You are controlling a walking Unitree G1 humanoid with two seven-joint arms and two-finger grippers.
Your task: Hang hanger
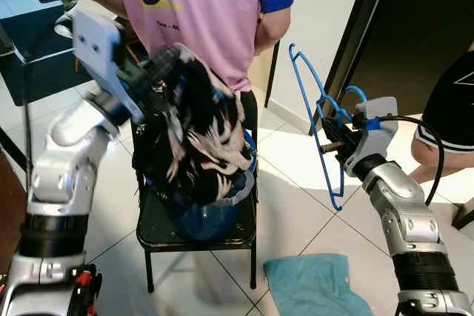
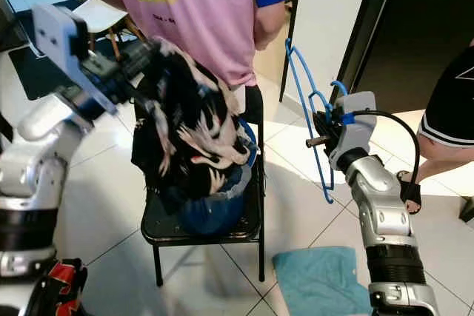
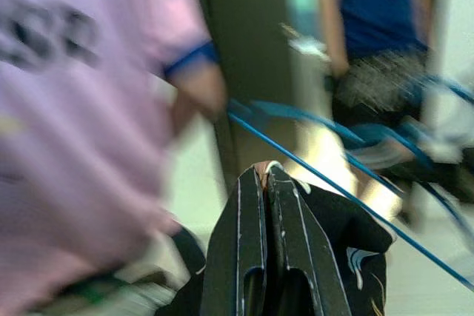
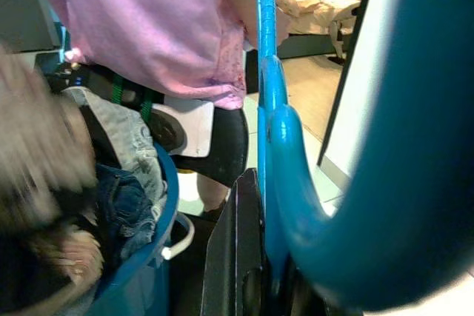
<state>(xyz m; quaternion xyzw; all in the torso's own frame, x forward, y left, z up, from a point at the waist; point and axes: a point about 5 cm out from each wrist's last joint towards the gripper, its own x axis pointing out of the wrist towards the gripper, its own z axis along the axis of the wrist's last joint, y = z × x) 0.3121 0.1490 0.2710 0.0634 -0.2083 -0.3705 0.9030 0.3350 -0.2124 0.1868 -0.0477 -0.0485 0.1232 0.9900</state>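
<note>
My right gripper [image 1: 331,143] is shut on a blue plastic hanger [image 1: 307,86] and holds it upright in the air to the right of the chair. In the right wrist view the hanger [image 4: 270,109] runs along the black fingers [image 4: 241,242]. My left gripper [image 1: 159,64] is shut on a black garment with a white pattern [image 1: 200,131]. The garment hangs from it over a blue basket [image 1: 215,216] of clothes. In the left wrist view the fingertips [image 3: 252,190] pinch the black cloth, with the hanger [image 3: 333,183] beyond them.
The basket stands on a black folding chair [image 1: 155,231]. A person in a pink shirt [image 1: 215,12] stands right behind the chair. Another person [image 1: 452,109] is at the far right by a dark doorway. A teal cloth [image 1: 311,283] lies on the tiled floor.
</note>
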